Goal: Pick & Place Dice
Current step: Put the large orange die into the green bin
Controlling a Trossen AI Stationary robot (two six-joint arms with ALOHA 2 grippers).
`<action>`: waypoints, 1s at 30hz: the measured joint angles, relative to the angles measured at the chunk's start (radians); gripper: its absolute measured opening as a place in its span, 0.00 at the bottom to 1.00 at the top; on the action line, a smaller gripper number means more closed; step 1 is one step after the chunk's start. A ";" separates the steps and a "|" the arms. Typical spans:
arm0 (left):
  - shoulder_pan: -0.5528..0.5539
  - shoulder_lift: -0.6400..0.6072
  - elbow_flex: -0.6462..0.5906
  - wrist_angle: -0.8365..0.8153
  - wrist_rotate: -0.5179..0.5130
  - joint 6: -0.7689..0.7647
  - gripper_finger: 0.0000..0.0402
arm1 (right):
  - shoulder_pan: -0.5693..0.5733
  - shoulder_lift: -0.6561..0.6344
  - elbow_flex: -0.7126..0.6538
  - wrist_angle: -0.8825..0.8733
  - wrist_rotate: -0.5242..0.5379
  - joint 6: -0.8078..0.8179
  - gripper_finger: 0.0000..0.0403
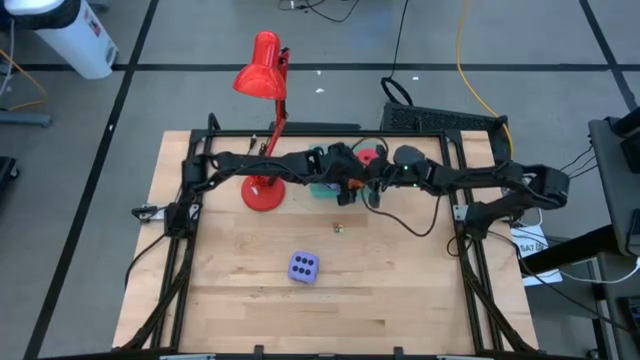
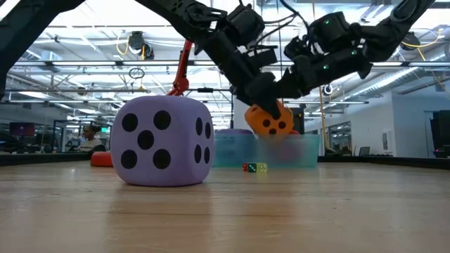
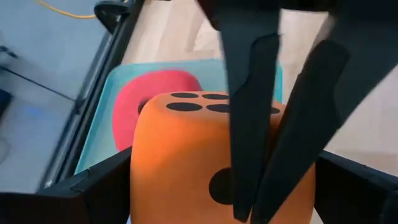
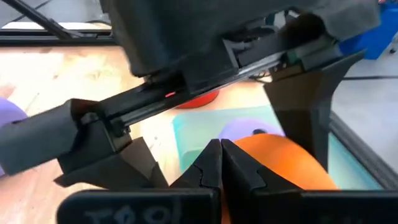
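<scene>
The orange die (image 3: 186, 155) hangs above the teal bin (image 3: 106, 106), between the fingers of my left gripper (image 3: 224, 180), which is wide open. My right gripper (image 4: 221, 155) is shut and lies right beside the die's spotted face. In the low view the orange die (image 2: 271, 121) is just above the bin (image 2: 295, 151). A red die (image 3: 155, 93) and a purple die (image 4: 239, 130) lie in the bin. The other purple die (image 1: 304, 267) rests on the bare table, nearer the near edge. My left gripper holds the orange die between its two fingers, one finger (image 3: 99, 186) on one side face (image 3: 140, 180) and the other finger (image 3: 357, 186) on the opposite side. The die is lifted clear over the bin. My right gripper's shut fingers (image 3: 249, 124) lie across the die's face (image 3: 211, 186). Whether they touch it, I cannot tell.
A red desk lamp (image 1: 262, 190) stands on the table just left of the bin. Two tiny dice (image 1: 338, 228) lie on the wood in front of the bin. Bare wood lies around the purple die toward the near edge. A black frame borders the table.
</scene>
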 joint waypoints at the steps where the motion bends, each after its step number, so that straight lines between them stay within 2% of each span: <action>1: -0.006 0.001 -0.002 -0.001 -0.017 0.011 1.00 | -0.001 0.014 0.000 0.001 -0.006 0.001 0.00; 7: -0.016 0.001 -0.002 -0.016 -0.014 0.009 1.00 | -0.002 0.055 0.001 0.031 -0.050 0.032 0.00; 30: -0.018 0.001 0.034 -0.077 -0.027 -0.002 1.00 | -0.005 0.058 -0.002 0.006 -0.046 0.077 0.00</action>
